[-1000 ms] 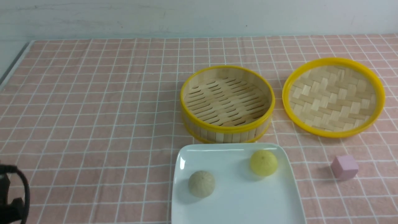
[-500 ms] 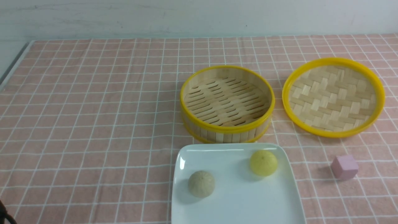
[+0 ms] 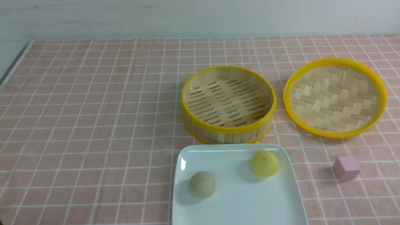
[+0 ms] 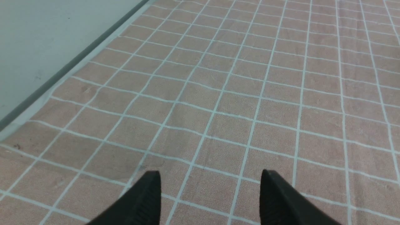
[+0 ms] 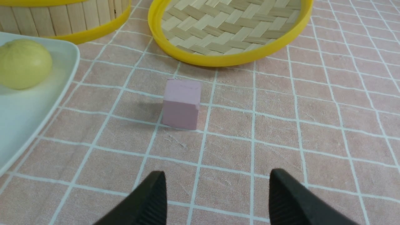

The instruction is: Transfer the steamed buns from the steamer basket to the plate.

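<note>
Both steamed buns rest on the white plate (image 3: 237,206) at the table's near edge: the beige bun (image 3: 202,184) on its left part, the yellow bun (image 3: 265,163) at its far right. The steamer basket (image 3: 228,104) stands empty just behind the plate. Neither arm shows in the front view. My left gripper (image 4: 210,175) is open over bare checked cloth near the table's left edge. My right gripper (image 5: 216,176) is open over the cloth, with the yellow bun (image 5: 24,63) and plate (image 5: 28,115) off to one side.
The woven bamboo lid (image 3: 335,97) lies upturned to the right of the basket. A pink cube (image 3: 346,168) sits right of the plate, ahead of my right gripper as the pink cube (image 5: 182,103). The table's left edge (image 4: 62,72) runs beside my left gripper.
The left arm, seen at the front view's lower left corner a second ago, has withdrawn out of that view. The buns, plate and basket have not moved.
</note>
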`<state>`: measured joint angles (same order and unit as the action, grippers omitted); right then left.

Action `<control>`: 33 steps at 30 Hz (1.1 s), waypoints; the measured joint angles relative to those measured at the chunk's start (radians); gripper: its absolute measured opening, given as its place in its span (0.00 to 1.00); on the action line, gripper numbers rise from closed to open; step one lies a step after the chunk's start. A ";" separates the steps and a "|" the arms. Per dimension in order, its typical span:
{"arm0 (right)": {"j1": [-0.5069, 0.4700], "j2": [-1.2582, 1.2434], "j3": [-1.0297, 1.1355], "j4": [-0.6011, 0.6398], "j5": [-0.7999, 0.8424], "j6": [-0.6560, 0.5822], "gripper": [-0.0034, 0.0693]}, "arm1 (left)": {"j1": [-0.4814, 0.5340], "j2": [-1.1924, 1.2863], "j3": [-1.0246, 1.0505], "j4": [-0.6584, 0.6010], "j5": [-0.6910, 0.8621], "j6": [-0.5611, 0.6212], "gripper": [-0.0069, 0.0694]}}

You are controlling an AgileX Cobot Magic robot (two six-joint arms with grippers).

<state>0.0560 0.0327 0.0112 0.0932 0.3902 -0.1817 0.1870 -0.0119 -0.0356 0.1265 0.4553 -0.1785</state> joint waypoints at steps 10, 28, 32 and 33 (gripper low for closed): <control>0.000 0.000 0.000 0.000 0.000 0.000 0.66 | 0.000 0.000 0.050 0.011 -0.034 0.000 0.67; 0.000 0.000 0.000 -0.001 0.000 0.000 0.66 | 0.000 0.000 0.053 0.003 -0.057 0.000 0.67; 0.000 0.000 0.000 -0.001 0.000 0.000 0.66 | 0.000 0.000 0.053 0.003 -0.057 0.000 0.67; 0.000 0.000 0.000 -0.001 0.000 0.000 0.66 | 0.000 0.000 0.053 0.003 -0.057 0.000 0.67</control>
<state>0.0560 0.0327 0.0112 0.0925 0.3902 -0.1817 0.1870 -0.0119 0.0175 0.1296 0.3985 -0.1785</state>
